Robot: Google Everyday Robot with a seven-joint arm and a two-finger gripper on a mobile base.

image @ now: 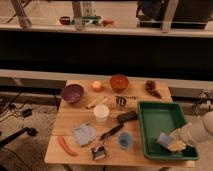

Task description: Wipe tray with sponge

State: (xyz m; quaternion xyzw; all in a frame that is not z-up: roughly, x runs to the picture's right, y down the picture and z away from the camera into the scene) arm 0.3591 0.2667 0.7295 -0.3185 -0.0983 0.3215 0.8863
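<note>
Sponge, a small light-blue block with a yellow face, is held at the near middle of the tray, a green rectangular plastic basin with a raised rim. The gripper, on a smooth white arm entering from the right, has its fingers closed on the sponge. Leftward on the wooden table: round blue cup, folded blue-grey cloth; farther, white cup; farthest, purple bowl and orange bowl.
</note>
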